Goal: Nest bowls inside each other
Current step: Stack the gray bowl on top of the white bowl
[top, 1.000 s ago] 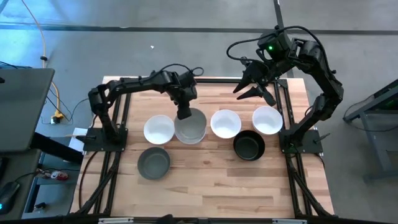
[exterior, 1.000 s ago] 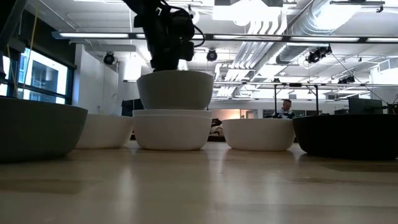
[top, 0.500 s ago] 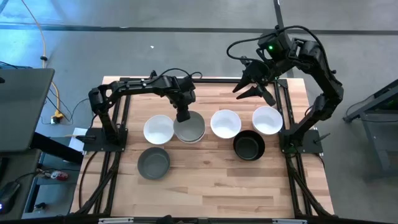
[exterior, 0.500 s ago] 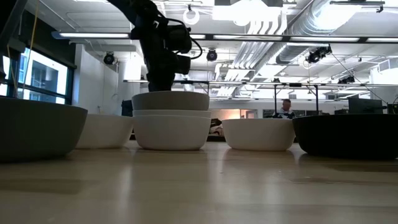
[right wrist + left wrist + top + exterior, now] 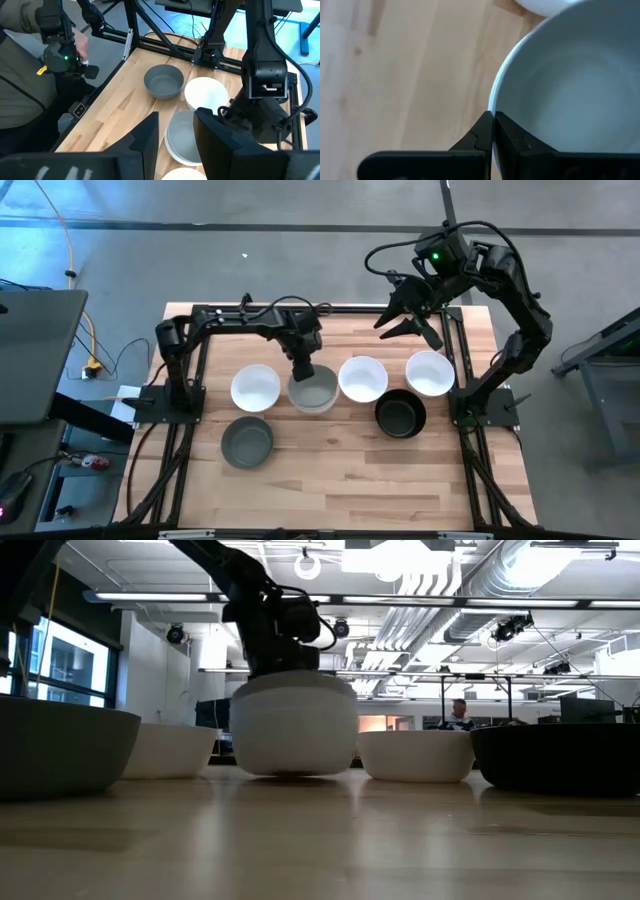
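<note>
White bowls mostly, seen from above: the left gripper [image 5: 301, 368] is pinched shut on the rim of a stacked bowl [image 5: 314, 391] in the middle row, with a white bowl [image 5: 255, 387] beside it, another white bowl [image 5: 363, 378], a third white bowl [image 5: 430, 373], the black bowl [image 5: 400, 414] and a grey bowl [image 5: 246, 440] all single. The right gripper [image 5: 408, 315] waits, part open and empty, over the far edge.

At table height the stack [image 5: 293, 726] doesn't look seated yet.

The left wrist shows closed fingers [image 5: 485, 134] nipping the rim.

Most of the nesting looks undone, I'd judge.
</note>
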{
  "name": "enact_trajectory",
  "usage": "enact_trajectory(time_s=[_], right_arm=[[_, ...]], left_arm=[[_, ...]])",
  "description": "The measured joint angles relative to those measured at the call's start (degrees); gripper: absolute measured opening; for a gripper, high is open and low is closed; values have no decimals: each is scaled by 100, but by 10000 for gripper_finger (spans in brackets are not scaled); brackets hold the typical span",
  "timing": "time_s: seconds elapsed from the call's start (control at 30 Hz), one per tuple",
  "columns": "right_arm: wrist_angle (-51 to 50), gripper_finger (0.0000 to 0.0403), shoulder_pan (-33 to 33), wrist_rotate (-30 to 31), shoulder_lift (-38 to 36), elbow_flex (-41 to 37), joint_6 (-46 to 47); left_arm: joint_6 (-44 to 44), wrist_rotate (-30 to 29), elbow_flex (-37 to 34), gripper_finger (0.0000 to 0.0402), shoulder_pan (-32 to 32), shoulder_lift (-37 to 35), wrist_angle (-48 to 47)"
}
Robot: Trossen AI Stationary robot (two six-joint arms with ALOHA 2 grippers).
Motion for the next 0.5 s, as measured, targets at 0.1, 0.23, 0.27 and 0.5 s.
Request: enact_trajectory(time_s=[0.1,0.23,0.27,0.5], right_arm=[[-2,112,0,0,0,0,0],[-55,112,0,0,0,0,0],[-68,112,0,0,0,0,0],[-119,112,0,0,0,0,0]], left_arm=[[-32,56,115,0,-24,35,-12],[-10,-130,391,0,-60,39,-60],[-6,-195,467,0,-75,39,-119],[80,-314,673,0,-79,23,-369]])
